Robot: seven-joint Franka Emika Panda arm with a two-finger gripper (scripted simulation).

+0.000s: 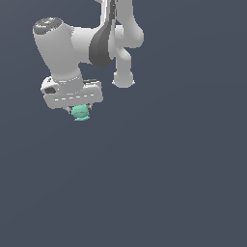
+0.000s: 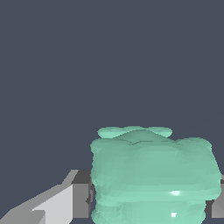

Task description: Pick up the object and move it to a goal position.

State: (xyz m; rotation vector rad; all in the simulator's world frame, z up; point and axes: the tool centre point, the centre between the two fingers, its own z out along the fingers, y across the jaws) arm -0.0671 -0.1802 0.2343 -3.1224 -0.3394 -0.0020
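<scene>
You'll see the white, boxy tool point(image 1: 80, 109) at the end of the pale grey arm point(image 1: 72, 48) pinching the small mint-green ridged lumpy blob point(image 1: 80, 113), which sits directly under the tool's body in the upper part of the exterior view's left. In your wrist view the blob point(image 2: 154, 175) fills the gap, with a grey finger point(image 2: 81, 194) pressed against each side.

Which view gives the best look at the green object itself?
The wrist view: the green object fills much of the frame, its horizontal ridges clear, a finger pressed against each side. The exterior view shows it only as a small blob under the gripper, partly hidden.
</scene>
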